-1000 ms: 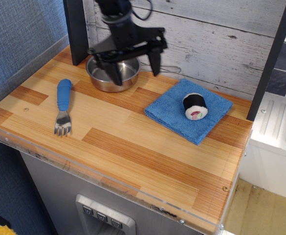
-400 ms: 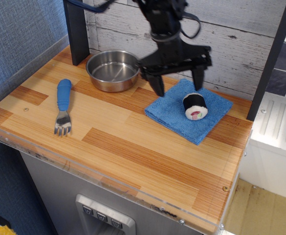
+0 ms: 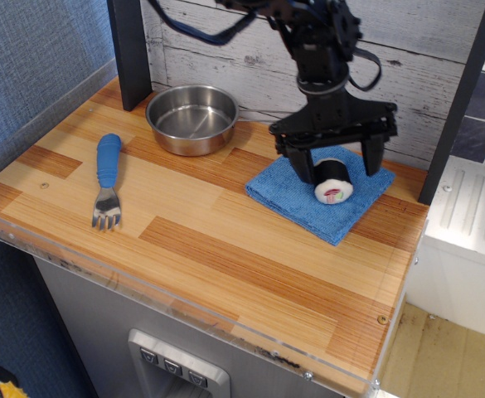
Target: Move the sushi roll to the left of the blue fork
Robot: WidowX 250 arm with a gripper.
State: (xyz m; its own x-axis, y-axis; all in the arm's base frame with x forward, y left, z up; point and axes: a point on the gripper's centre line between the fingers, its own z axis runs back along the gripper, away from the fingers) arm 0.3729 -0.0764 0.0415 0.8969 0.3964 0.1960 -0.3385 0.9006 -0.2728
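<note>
The sushi roll [image 3: 332, 182] lies on its side on a folded blue cloth [image 3: 308, 199] at the right of the wooden counter, its white end with a pink-red and green centre facing the front. My gripper [image 3: 337, 166] is open and hangs right over the roll, one finger to its left and one to its right, not closed on it. The blue fork [image 3: 107, 176] lies far to the left, blue handle toward the back, silver tines toward the front edge.
A metal bowl [image 3: 191, 118] stands at the back, between fork and cloth. A dark post [image 3: 128, 51] rises at the back left and another [image 3: 462, 91] at the right. A clear rim [image 3: 184, 300] edges the counter front.
My gripper has moved right from over the metal bowl to over the sushi roll and now straddles it. The roll, fork and bowl have not moved.
</note>
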